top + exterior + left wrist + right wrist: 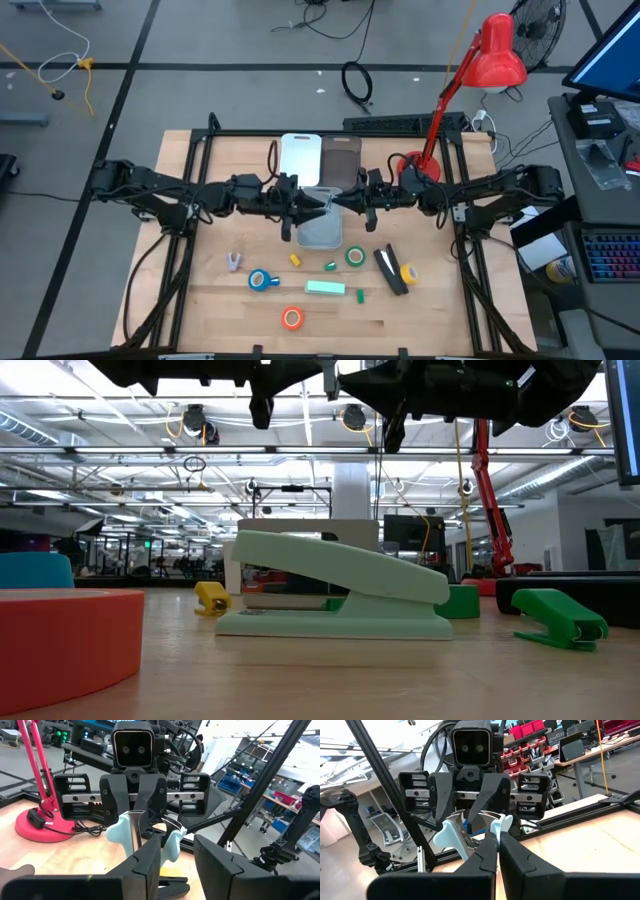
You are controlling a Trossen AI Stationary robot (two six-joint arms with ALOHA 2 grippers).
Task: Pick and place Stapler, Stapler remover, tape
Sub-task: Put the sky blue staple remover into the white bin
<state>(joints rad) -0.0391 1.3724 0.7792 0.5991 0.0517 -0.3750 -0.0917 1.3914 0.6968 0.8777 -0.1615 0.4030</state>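
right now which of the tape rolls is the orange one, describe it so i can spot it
Start at the mint green stapler lying on the wooden table, near its front edge. The orange tape roll lies just in front of it and slightly left, nearest that edge. It is the only solid orange ring; the blue roll sits farther back.

— Where is free room on the desk (190,170)?

— At the left and the near edge. The red lamp (470,90) blocks the far right; both arms meet over the grey tray (322,232).

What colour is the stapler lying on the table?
Mint green; the stapler shows best in the low view, lying on the wooden table.
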